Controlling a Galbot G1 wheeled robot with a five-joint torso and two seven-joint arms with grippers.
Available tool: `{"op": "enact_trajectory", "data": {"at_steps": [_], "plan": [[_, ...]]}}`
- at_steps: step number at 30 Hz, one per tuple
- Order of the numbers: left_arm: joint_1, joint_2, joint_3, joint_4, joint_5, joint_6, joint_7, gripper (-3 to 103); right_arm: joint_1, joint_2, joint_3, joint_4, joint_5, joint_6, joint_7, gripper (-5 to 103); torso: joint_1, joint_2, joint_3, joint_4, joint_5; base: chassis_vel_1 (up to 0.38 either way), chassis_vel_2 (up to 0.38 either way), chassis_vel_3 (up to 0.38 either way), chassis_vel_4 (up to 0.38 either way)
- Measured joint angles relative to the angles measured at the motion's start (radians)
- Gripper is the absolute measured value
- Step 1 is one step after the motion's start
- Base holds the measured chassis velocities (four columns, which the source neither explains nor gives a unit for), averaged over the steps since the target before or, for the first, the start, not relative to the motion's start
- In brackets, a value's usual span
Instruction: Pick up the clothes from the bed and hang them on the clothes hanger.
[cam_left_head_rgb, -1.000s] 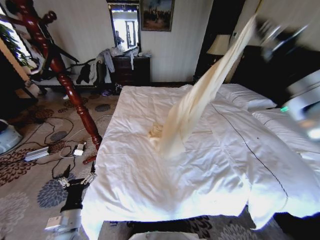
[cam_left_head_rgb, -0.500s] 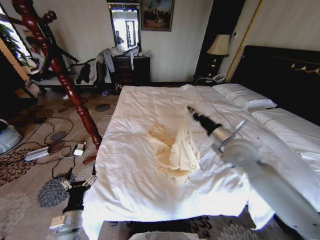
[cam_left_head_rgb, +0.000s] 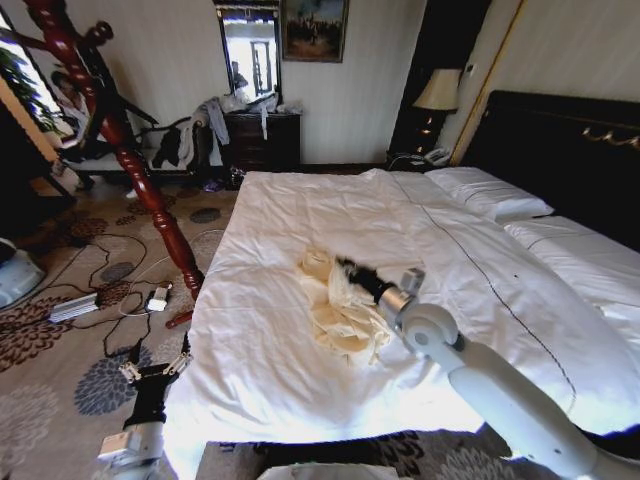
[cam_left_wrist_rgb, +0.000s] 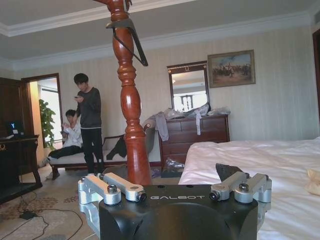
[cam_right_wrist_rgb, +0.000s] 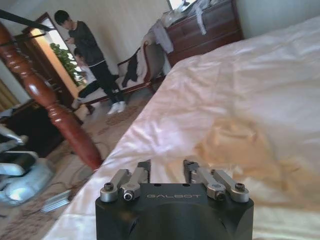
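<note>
Daylight fills the room, soft and fairly bright, coming mostly from the doorway and window beyond the coat stand (cam_left_head_rgb: 110, 130), on the left hand's (cam_left_head_rgb: 152, 372) side. The bed (cam_left_head_rgb: 300, 350) reads nearly blown-out white, its quilt folds casting only faint grey shadows. The head view bows straight lines at its edges, so the stand leans strongly. In the right wrist view the clothes (cam_right_wrist_rgb: 250, 150) just ahead of the right hand (cam_right_wrist_rgb: 165, 172) are smeared and out of focus, and the doorway glares. The headboard corner sits dim.
</note>
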Motion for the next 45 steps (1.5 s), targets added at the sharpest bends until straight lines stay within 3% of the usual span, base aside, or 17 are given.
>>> {"op": "enact_trajectory", "data": {"at_steps": [2, 4, 6, 8, 10, 12, 13, 16, 17, 19, 21, 25, 32, 38, 40, 45], "plan": [[0.003, 0.000, 0.000, -0.002, 0.000, -0.002, 0.000, 100, -0.001, 0.012, -0.020, -0.013, -0.047, 0.034, -0.039, 46, 0.000, 0.000, 0.000, 0.0000, 0.0002, 0.000, 0.000, 0.000, 0.000], [0.004, 0.001, -0.001, -0.002, 0.000, -0.003, 0.000, 100, -0.001, 0.014, -0.027, -0.022, -0.070, 0.055, -0.057, 46, 0.000, 0.000, 0.000, 0.0000, 0.0002, 0.000, 0.000, 0.000, 0.000], [0.006, 0.003, -0.005, -0.005, -0.002, -0.004, 0.000, 100, 0.003, 0.017, -0.033, -0.051, -0.202, 0.099, -0.089, 57, 0.000, 0.000, 0.000, 0.0000, 0.0004, 0.000, 0.000, 0.000, 0.000], [0.006, 0.004, -0.006, -0.005, -0.002, -0.004, 0.000, 100, 0.004, 0.014, -0.032, -0.058, -0.239, 0.101, -0.101, 62, 0.000, 0.000, 0.000, 0.0002, 0.0004, 0.000, 0.000, 0.000, 0.000], [0.007, 0.006, -0.008, -0.006, -0.004, -0.004, 0.000, 100, 0.006, -0.018, -0.015, -0.095, -0.399, 0.110, -0.185, 73, 0.000, 0.000, 0.000, -0.0001, 0.0002, 0.000, 0.000, 0.000, 0.000], [0.007, 0.007, -0.008, -0.007, -0.004, -0.004, 0.000, 100, 0.007, -0.028, -0.010, -0.096, -0.407, 0.105, -0.182, 79, 0.000, 0.000, 0.000, -0.0004, 0.0003, 0.000, 0.000, 0.000, 0.000], [0.007, 0.006, -0.008, -0.009, -0.004, -0.004, 0.000, 100, 0.008, -0.034, -0.005, -0.095, -0.398, 0.096, -0.161, 79, 0.000, 0.000, 0.000, -0.0003, 0.0005, 0.000, 0.000, 0.000, 0.000], [0.007, 0.005, -0.006, -0.010, -0.003, -0.004, 0.000, 100, -0.005, -0.038, 0.034, -0.083, -0.331, 0.013, -0.013, 95, 0.000, 0.000, 0.000, 0.0003, 0.0002, 0.000, 0.000, 0.000, 0.000], [0.007, 0.005, -0.006, -0.010, -0.003, -0.004, 0.000, 100, -0.005, -0.038, 0.034, -0.083, -0.331, 0.013, -0.013, 95, 0.000, 0.000, 0.000, 0.0003, 0.0002, 0.000, 0.000, 0.000, 0.000], [0.007, 0.005, -0.006, -0.010, -0.002, -0.004, 0.000, 100, -0.028, -0.041, 0.060, -0.067, -0.215, -0.061, 0.118, 98, 0.000, 0.000, 0.000, 0.0001, 0.0004, 0.000, 0.000, 0.000, 0.000], [0.007, 0.007, -0.005, -0.010, -0.003, -0.004, 0.000, 100, -0.079, -0.042, 0.115, -0.037, -0.029, -0.119, 0.277, 100, 0.000, 0.000, 0.000, -0.0001, 0.0006, 0.000, 0.000, 0.000, 0.000], [0.007, 0.009, -0.005, -0.010, -0.004, -0.004, 0.000, 100, -0.179, -0.030, 0.224, -0.021, 0.052, -0.106, 0.351, 100, 0.000, 0.000, 0.000, -0.0001, 0.0002, 0.000, 0.000, 0.000, 0.000], [0.003, 0.010, 0.003, -0.010, -0.002, -0.003, 0.000, 100, -0.346, 0.060, 0.429, -0.096, 0.081, 0.014, 0.356, 100, 0.000, 0.000, 0.000, -0.0002, 0.0005, 0.000, 0.000, 0.000, 0.000], [0.002, 0.012, 0.004, -0.009, -0.002, -0.002, 0.000, 100, -0.391, 0.126, 0.511, -0.128, 0.148, 0.040, 0.334, 100, 0.000, 0.000, 0.000, -0.0001, 0.0003, 0.000, 0.000, 0.000, 0.000], [0.002, 0.013, 0.003, -0.008, -0.002, -0.002, 0.000, 100, -0.402, 0.153, 0.527, -0.154, 0.151, 0.054, 0.294, 101, 0.000, 0.000, 0.000, -0.0001, 0.0003, 0.000, 0.000, 0.000, 0.000], [0.000, 0.017, 0.003, -0.008, -0.002, 0.001, 0.000, 100, -0.403, 0.221, 0.523, -0.212, 0.128, 0.092, 0.204, 82, 0.000, 0.000, 0.000, 0.0000, 0.0003, 0.000, 0.000, 0.000, 0.000]]}}
